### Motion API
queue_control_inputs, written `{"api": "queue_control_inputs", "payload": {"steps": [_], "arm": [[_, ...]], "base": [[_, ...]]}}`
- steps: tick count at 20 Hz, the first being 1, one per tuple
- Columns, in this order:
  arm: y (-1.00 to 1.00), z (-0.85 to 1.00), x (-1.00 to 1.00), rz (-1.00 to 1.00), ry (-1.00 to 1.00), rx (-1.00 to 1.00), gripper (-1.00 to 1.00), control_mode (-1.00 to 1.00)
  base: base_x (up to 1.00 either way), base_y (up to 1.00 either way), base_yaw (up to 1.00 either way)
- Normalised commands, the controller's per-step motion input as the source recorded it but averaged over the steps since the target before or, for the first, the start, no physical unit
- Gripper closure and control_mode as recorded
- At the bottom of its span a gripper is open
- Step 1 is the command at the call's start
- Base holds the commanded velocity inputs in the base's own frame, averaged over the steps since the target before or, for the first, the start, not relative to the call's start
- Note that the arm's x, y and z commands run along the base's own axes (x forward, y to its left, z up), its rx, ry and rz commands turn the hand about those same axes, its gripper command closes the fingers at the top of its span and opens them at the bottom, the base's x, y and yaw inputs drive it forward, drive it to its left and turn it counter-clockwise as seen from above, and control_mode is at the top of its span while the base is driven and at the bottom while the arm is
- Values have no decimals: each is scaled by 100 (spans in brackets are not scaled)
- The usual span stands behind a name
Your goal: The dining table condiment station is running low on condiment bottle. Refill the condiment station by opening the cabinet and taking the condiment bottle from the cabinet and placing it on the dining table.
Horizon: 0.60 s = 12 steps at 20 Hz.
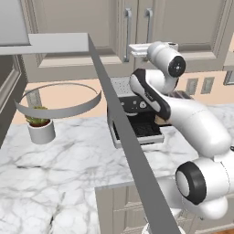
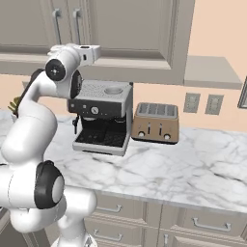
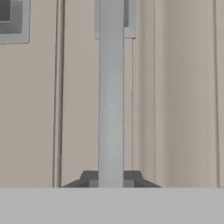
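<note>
The cabinet is a beige wall unit, and both panelled doors stand closed. Two vertical silver bar handles run side by side at the door seam. My gripper is shut on one handle bar, with a dark fingertip on each side of it. In the left base view the gripper sits at the lower end of the right handle. The condiment bottle is hidden. The dining table is out of view.
A steel coffee machine stands on the marble counter right under the hand. Beside it are a toaster and a potted plant. A grey bar crosses the left base view diagonally.
</note>
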Motion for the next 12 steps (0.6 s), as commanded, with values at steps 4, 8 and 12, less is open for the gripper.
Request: {"api": "queue_control_inputs", "payload": {"steps": [4, 8, 12], "arm": [[-26, -22, -49, 3, 0, 0, 100, -100], [-52, -9, -100, 1, 0, 1, 100, -100], [-71, -1, -100, 4, 0, 4, 100, -100]], "base": [[0, 0, 0], [0, 0, 0], [0, 0, 0]]}}
